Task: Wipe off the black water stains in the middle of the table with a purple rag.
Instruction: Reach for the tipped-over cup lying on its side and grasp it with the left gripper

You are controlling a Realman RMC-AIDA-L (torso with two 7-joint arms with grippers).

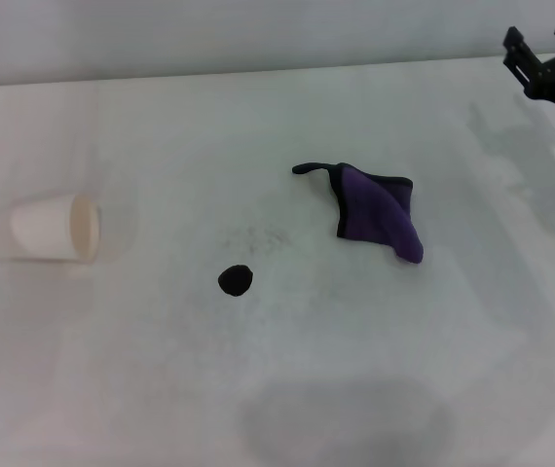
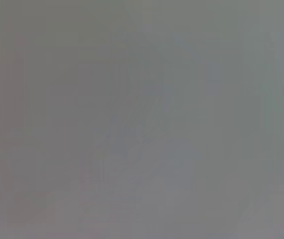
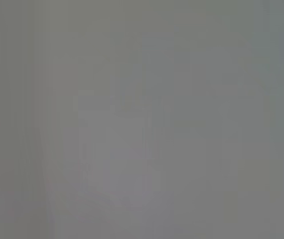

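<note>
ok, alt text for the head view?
A purple rag lies untouched on a white table, right of a small black water stain. A white paper cup lies tipped at far left; the right gripper hovers top right.

On the table, the rag lies right of centre with its loop pointing left, the stain sits nearer and to its left, apart from it, a cup lies on its side far left, and the right gripper hangs at the far right corner.
</note>
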